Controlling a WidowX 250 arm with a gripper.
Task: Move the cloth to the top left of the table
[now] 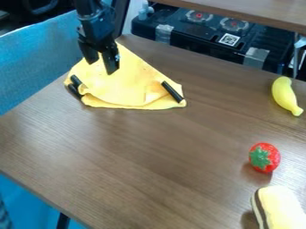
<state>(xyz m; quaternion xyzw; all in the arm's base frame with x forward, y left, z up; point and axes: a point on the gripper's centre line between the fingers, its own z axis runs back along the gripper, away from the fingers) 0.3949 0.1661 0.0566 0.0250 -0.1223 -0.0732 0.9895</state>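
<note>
So my gripper (102, 67) had its fingers parted, nothing pinched, over the upper-left part of the cloth (128, 85). Most of it fanned out down and right of me, already near the table's (149, 165) top left, so I figured little shifting was left.

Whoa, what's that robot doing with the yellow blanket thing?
A black robot arm has its open gripper over the yellow cloth. The cloth lies a bit crumpled at the top left of the table, where it is meant to go. The toy banana and strawberry sit off to the right.
</note>
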